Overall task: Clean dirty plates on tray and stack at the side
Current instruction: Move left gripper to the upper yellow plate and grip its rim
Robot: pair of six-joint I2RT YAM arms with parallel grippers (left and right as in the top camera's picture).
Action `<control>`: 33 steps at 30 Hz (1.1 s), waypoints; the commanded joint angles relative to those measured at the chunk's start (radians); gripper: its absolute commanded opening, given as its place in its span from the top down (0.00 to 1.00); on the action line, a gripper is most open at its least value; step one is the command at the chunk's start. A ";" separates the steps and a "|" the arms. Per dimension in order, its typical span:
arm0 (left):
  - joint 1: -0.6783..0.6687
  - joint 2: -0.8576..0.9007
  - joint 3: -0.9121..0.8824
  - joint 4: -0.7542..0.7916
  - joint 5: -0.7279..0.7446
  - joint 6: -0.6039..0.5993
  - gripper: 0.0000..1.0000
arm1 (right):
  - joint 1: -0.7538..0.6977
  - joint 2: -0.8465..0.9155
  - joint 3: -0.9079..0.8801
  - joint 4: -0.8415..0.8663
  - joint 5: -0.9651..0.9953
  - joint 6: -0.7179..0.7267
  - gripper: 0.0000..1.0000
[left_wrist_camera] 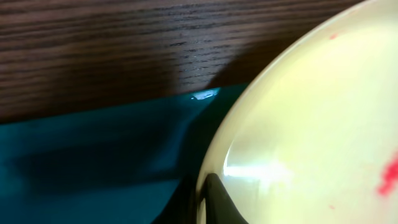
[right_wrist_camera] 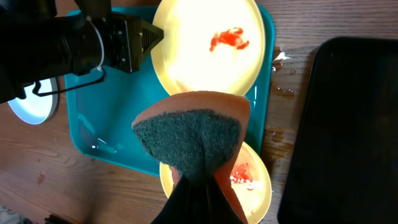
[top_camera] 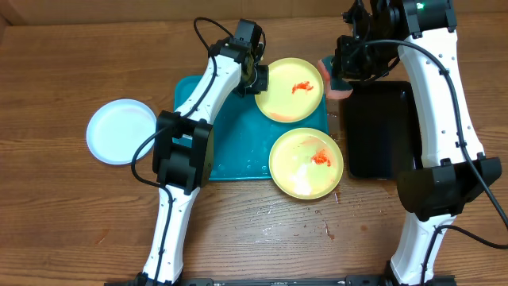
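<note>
The turquoise tray (top_camera: 226,147) lies mid-table. A pale yellow plate (top_camera: 286,95) with a red sauce smear sits at its far right. My left gripper (top_camera: 259,78) is shut on that plate's left rim, with a finger over the edge in the left wrist view (left_wrist_camera: 217,199). A second yellow plate (top_camera: 305,163), smeared red with white foam, overlaps the tray's near right corner. A pale blue-white plate (top_camera: 121,131) rests on the table to the left. My right gripper (top_camera: 343,73) is shut on an orange sponge with a green scouring face (right_wrist_camera: 193,137), held above the plates.
A black tray (top_camera: 377,131) lies to the right of the turquoise tray, under my right arm. Water drops sit on the turquoise tray's near part and on the wood near the front yellow plate. The table's far edge runs close behind the tray.
</note>
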State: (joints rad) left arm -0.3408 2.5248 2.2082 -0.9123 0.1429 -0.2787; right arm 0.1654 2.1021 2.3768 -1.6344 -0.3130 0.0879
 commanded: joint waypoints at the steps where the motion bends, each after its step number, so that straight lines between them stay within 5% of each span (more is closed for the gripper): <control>1: 0.008 0.026 0.020 -0.010 -0.019 -0.030 0.96 | -0.004 -0.008 0.013 0.005 -0.003 -0.011 0.96; 6: 0.065 -0.004 0.020 -0.099 -0.054 -0.107 0.96 | -0.003 -0.008 0.013 0.009 -0.003 -0.011 0.96; 16: 0.151 -0.053 0.019 -0.547 -0.277 -0.198 0.96 | 0.028 -0.003 0.012 0.082 -0.082 -0.002 0.96; 33: 0.171 -0.053 0.019 -0.649 -0.211 -0.114 0.95 | 0.257 0.185 0.012 0.285 -0.067 0.172 0.96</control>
State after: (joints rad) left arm -0.1871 2.4893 2.2295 -1.5620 -0.0822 -0.4244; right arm 0.4091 2.2539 2.3768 -1.3663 -0.3691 0.2138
